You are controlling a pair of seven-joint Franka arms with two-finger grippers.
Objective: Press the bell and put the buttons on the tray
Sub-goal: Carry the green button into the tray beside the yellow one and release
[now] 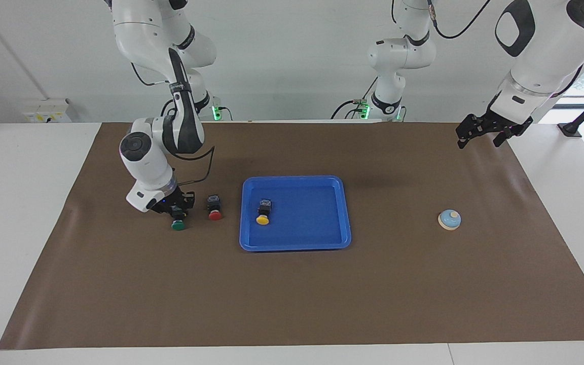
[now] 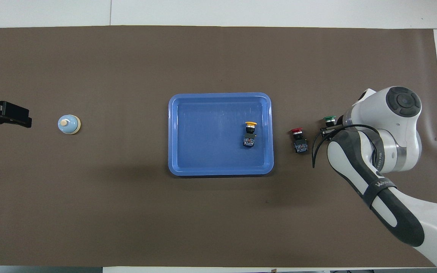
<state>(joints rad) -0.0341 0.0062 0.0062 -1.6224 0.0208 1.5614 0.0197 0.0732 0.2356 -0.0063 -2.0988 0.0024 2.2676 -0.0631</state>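
The green button (image 1: 178,224) lies on its side on the brown mat, beside the red button (image 1: 215,214), toward the right arm's end of the blue tray (image 1: 294,179). My right gripper (image 1: 176,210) is low on the mat, its fingers closed on the green button's black body; the green cap (image 2: 330,119) sticks out from under the wrist. The red button (image 2: 297,132) lies between it and the tray (image 2: 218,95). The yellow button (image 1: 262,218) lies inside the tray (image 2: 250,125). The bell (image 1: 449,219) stands toward the left arm's end. My left gripper (image 1: 478,139) waits open in the air above the mat's edge.
The brown mat (image 1: 292,294) covers most of the white table. The bell (image 2: 68,124) stands alone beside the left gripper (image 2: 13,115) in the overhead view. The left arm's base (image 1: 388,101) stands at the table's edge.
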